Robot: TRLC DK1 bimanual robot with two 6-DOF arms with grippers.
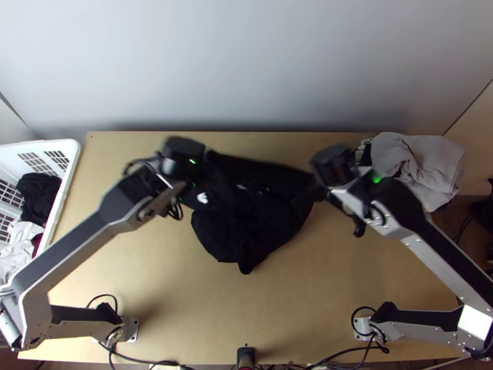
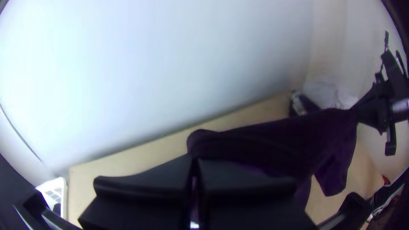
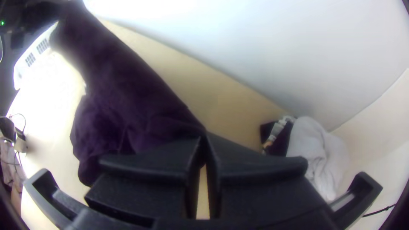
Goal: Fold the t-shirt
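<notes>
A black t-shirt hangs stretched between the two grippers in the top view, its lower part bunched over the middle of the table. My left gripper holds its left end; in the left wrist view the left gripper is shut on the cloth, and the shirt runs across to the other arm. My right gripper is at the opposite upper end. In the right wrist view the right gripper is shut on a corner of the shirt. Which part of the shirt each holds cannot be told.
At the table's left stands a white basket with dark and light clothes. A pile of light grey cloth with darker items lies at the back right corner. A pale wall rises behind the table.
</notes>
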